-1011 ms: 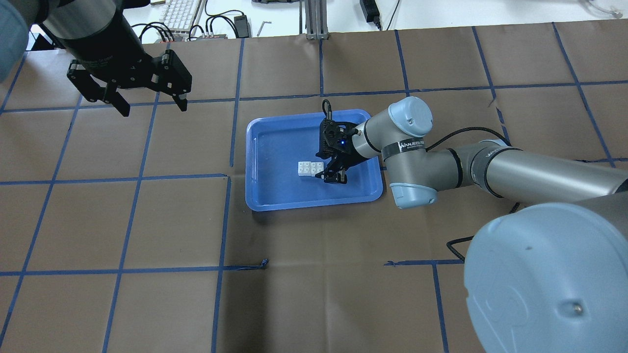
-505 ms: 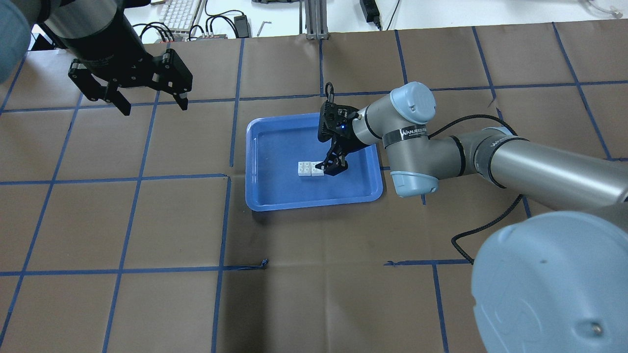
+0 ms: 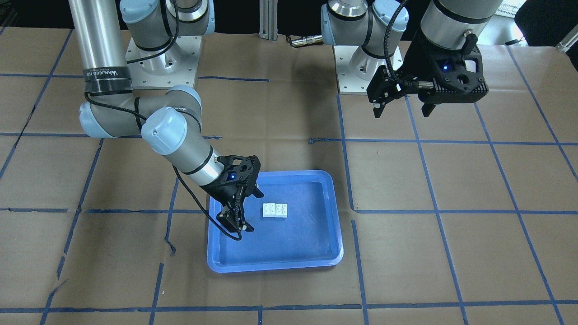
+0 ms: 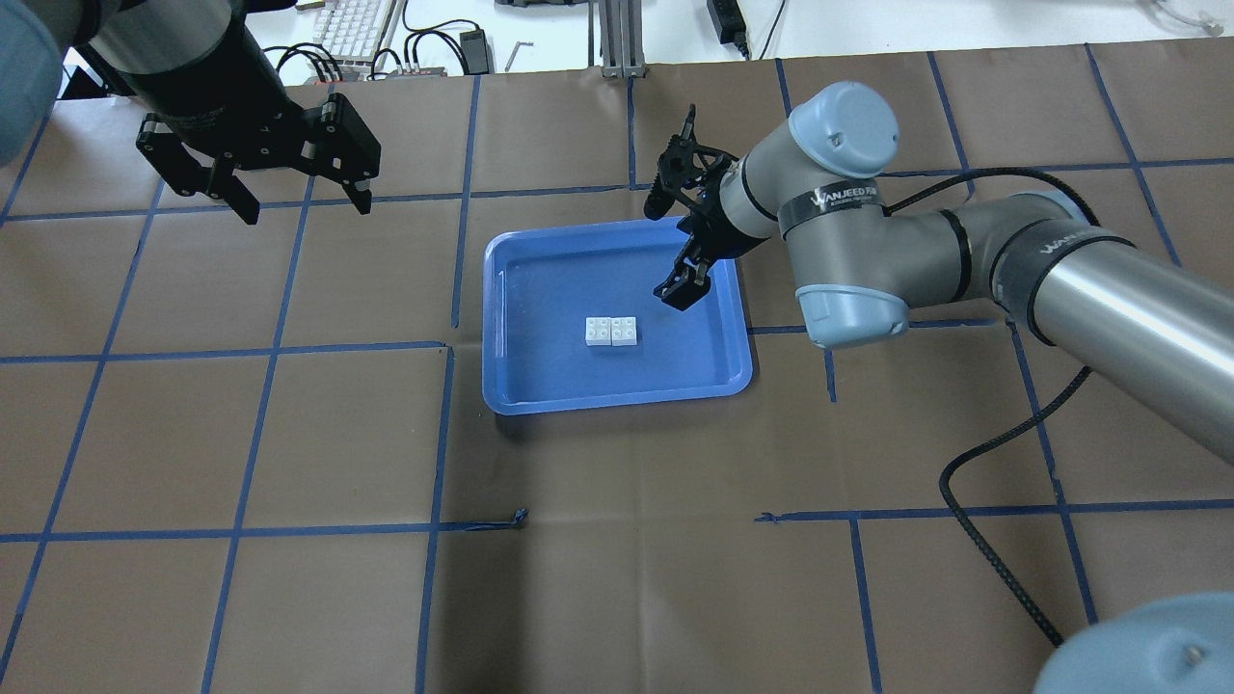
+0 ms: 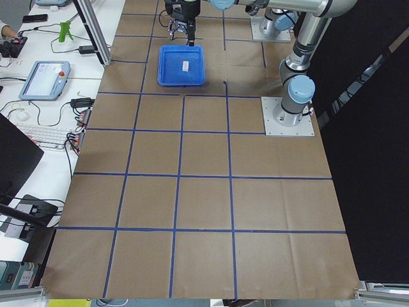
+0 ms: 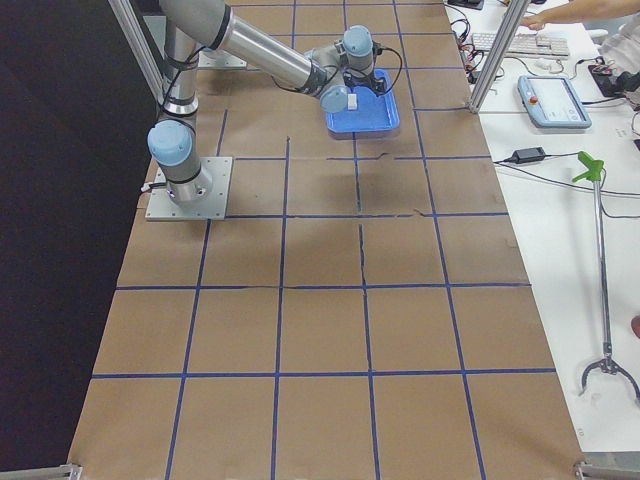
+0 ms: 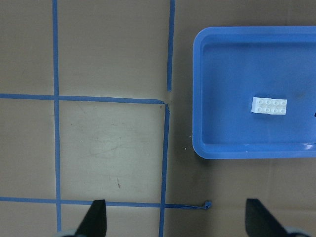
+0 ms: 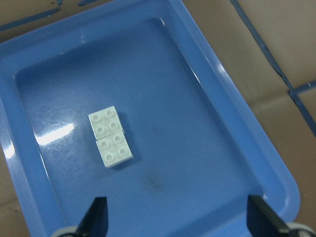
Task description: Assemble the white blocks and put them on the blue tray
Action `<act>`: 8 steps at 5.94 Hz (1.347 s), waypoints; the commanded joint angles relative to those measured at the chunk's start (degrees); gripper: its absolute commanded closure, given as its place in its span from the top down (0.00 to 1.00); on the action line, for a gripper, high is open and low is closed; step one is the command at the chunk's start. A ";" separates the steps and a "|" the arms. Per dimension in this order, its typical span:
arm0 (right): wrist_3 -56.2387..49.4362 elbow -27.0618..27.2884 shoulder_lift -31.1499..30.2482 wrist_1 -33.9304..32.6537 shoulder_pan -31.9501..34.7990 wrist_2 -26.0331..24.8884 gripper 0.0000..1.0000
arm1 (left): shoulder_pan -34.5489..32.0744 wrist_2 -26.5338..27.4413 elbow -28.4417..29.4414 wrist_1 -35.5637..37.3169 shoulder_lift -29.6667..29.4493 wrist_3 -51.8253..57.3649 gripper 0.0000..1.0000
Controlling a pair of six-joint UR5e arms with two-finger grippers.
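White blocks (image 4: pixel 611 331) sit joined side by side in the middle of the blue tray (image 4: pixel 540 280). Your right gripper (image 3: pixel 246 208) hangs over the tray's right side, spread wide and empty, wrist tilted down, elbow bent. The left gripper (image 4: pixel 307 207) gapes too, raised, well apart.

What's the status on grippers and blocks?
Left gripper open, off to the side. Right gripper open, empty, over tray edge. Blocks touching, side by side in tray. Nothing on them.

L-wrist: blue tray (image 7: pixel 247 150) cut off rt; side view: white blocks (image 5: pixel 185 65) specks.
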 commanded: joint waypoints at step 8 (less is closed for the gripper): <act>55.24 -15.40 -16.80 47.10 -5.71 -17.74 1.00 | 0.39 -0.44 1.14 0.48 -0.32 0.18 1.00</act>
